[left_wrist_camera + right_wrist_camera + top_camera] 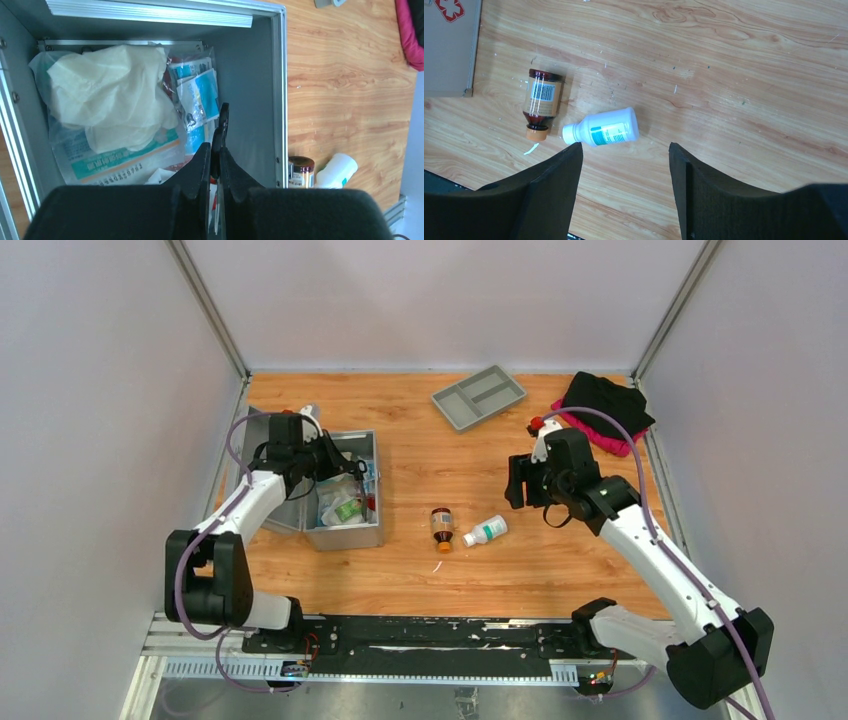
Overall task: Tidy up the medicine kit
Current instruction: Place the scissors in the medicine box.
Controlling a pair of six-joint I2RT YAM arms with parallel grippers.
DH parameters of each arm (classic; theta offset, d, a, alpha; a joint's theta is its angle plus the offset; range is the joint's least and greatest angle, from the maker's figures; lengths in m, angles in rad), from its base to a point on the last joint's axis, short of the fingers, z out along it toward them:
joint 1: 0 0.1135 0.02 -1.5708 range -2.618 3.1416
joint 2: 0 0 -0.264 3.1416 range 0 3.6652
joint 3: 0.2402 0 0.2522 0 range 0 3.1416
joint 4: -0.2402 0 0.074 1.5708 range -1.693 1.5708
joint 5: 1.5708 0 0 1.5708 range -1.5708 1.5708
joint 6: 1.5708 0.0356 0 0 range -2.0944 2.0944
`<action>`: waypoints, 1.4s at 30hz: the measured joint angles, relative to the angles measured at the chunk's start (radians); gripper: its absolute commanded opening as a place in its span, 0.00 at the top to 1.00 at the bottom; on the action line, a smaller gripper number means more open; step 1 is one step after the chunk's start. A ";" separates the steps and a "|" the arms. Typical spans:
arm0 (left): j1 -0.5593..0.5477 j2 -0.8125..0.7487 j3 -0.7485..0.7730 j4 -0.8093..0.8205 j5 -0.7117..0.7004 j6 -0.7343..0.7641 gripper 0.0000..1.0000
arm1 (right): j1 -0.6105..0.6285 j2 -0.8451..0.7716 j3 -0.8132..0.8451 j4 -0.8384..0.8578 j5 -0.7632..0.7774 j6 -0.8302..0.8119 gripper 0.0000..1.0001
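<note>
The medicine kit (372, 530) stands open at the left, and its grey inner wall (250, 100) shows in the left wrist view. Inside lie a crumpled white cloth (105, 90) and several printed packets (200, 95). My left gripper (214, 150) hangs over the kit's inside, shut on a thin black item (223, 122) that sticks out past the fingertips. My right gripper (625, 150) is open above the bare table, just short of a white bottle (604, 130) lying on its side. A brown bottle (541, 102) lies beside the white one, between it and the kit.
A grey compartment tray (478, 396) sits at the back centre. A black and red fabric bundle (605, 410) lies in the back right corner. The kit's outer side with a red cross (449, 50) shows left of the bottles. White walls close in both sides.
</note>
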 measured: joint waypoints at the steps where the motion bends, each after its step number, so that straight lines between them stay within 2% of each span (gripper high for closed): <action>1: 0.000 0.009 0.000 0.013 0.000 -0.003 0.82 | 0.000 -0.003 -0.004 0.000 0.000 0.000 0.31; 3: 0.000 0.022 0.000 0.020 -0.005 -0.008 0.72 | 0.000 -0.003 -0.007 -0.001 0.000 0.003 0.31; 6: 0.000 0.044 0.000 0.022 -0.025 -0.011 0.67 | 0.000 0.003 -0.009 -0.005 -0.002 0.007 0.31; 10: 0.000 0.066 0.018 0.003 -0.073 -0.007 0.51 | 0.000 0.014 -0.009 -0.013 -0.005 0.012 0.31; 12: 0.000 0.070 0.033 -0.016 -0.103 0.000 0.48 | 0.000 0.014 -0.009 -0.016 -0.005 0.013 0.31; 19: -0.009 0.034 0.116 -0.095 -0.166 0.017 0.45 | 0.000 0.013 -0.009 -0.027 0.018 0.037 0.31; 25: -0.084 -0.079 0.232 -0.190 -0.220 0.066 0.42 | 0.000 0.017 -0.009 -0.034 0.061 0.102 0.28; 32: -0.104 -0.258 0.187 -0.252 -0.257 0.100 0.37 | 0.000 0.069 -0.002 -0.042 0.139 0.191 0.26; 37: -0.104 -0.308 0.163 -0.290 -0.260 0.134 0.37 | 0.000 0.110 0.025 -0.041 0.212 0.262 0.26; 42: -0.109 -0.343 0.158 -0.310 -0.261 0.165 0.36 | 0.000 0.268 0.148 -0.022 0.261 0.351 0.27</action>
